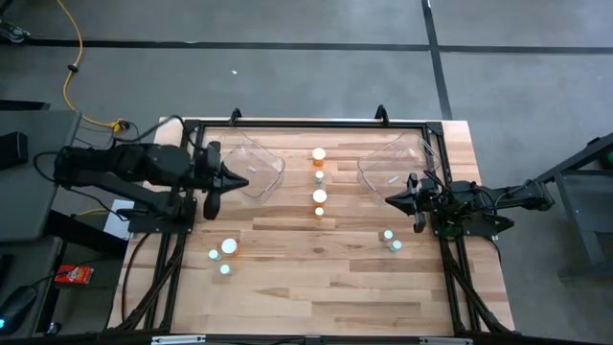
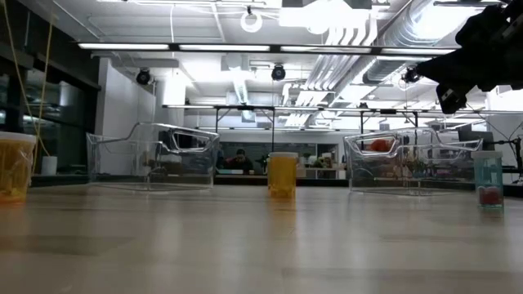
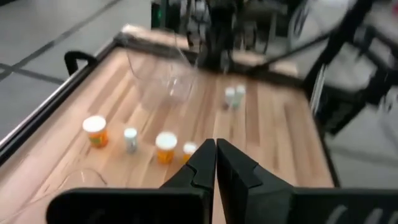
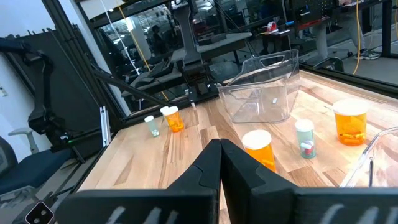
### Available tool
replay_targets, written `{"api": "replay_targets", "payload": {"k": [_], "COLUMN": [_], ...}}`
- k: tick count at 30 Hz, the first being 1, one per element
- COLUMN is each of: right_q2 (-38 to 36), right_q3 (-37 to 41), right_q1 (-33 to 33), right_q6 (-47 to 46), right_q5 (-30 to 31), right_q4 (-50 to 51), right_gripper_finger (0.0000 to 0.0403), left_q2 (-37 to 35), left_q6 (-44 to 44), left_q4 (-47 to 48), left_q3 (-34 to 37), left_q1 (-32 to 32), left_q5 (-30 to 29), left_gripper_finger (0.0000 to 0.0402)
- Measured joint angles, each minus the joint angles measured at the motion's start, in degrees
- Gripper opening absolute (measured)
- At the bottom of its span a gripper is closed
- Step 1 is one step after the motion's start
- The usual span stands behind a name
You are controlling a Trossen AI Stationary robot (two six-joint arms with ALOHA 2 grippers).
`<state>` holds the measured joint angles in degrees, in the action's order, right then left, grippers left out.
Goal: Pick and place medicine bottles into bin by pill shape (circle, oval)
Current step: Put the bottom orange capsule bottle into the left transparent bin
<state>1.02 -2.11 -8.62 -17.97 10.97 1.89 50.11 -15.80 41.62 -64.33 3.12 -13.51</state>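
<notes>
Small medicine bottles stand upright on the wooden table. A row of orange ones [image 1: 319, 155] [image 1: 320, 196] and tiny pale ones [image 1: 319, 175] runs down the middle. More stand at the near left [image 1: 230, 247] and the near right [image 1: 387, 234]. My left gripper [image 1: 239, 180] is shut and holds nothing. It hangs above the table by the left clear bin [image 1: 257, 163], pointing toward the middle row [image 3: 166, 147]. My right gripper [image 1: 391, 199] is shut and holds nothing. It stays by the right clear bin [image 1: 397, 163], pointing level at the row [image 4: 258, 148].
The two clear bins stand on the table's far half, and the low view also shows them [image 2: 155, 157] [image 2: 413, 161]. A black frame [image 1: 306, 123] runs along the table's edges. Bare wood lies between the bottle groups and along the near edge.
</notes>
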Motion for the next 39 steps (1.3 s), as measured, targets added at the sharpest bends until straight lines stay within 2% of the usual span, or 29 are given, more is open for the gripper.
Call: {"api": "replay_targets", "payload": {"k": [3,7,12,20,24,30,34,37,39], "right_q2": [0.0,0.02,0.02,0.02,0.02,0.04,0.06,0.05,0.09], "right_q3": [-0.02,-0.01,0.0,0.0,0.0,0.0,0.0,-0.01,-0.02], "right_q1": [0.0,0.01,0.0,0.02,0.0,0.02,0.0,0.01,0.02], "right_q6": [0.02,0.0,0.0,0.0,0.0,0.02,0.02,0.0,0.01], "right_q5": [0.0,0.01,0.0,0.0,0.0,0.0,0.0,0.0,0.0], "right_q4": [0.0,0.02,0.0,0.02,0.0,0.0,0.0,0.0,0.0], "right_gripper_finger": [0.0,0.0,0.0,0.0,0.0,0.0,0.0,0.0,0.0], "left_q2": [3.72,7.2,9.93,16.29,19.61,22.55,22.09,21.72,21.49], "left_q6": [1.16,0.26,-3.51,-5.09,-5.06,-5.61,-9.66,-14.04,-17.99], "left_q4": [6.8,13.43,13.35,5.4,5.3,8.22,17.44,26.04,28.61], "left_q3": [-4.35,-7.02,-7.02,-7.02,-7.02,-6.98,-7.02,-6.98,-6.03], "left_q1": [4.18,8.42,10.24,10.53,10.53,10.61,12.58,15.62,18.6], "left_q5": [-2.58,-2.26,1.47,1.98,2.58,8.8,8.49,6.66,4.8], "left_gripper_finger": [0.0003,0.0003,0.0003,0.0003,0.0003,0.0006,0.0041,0.0088,0.0124]}}
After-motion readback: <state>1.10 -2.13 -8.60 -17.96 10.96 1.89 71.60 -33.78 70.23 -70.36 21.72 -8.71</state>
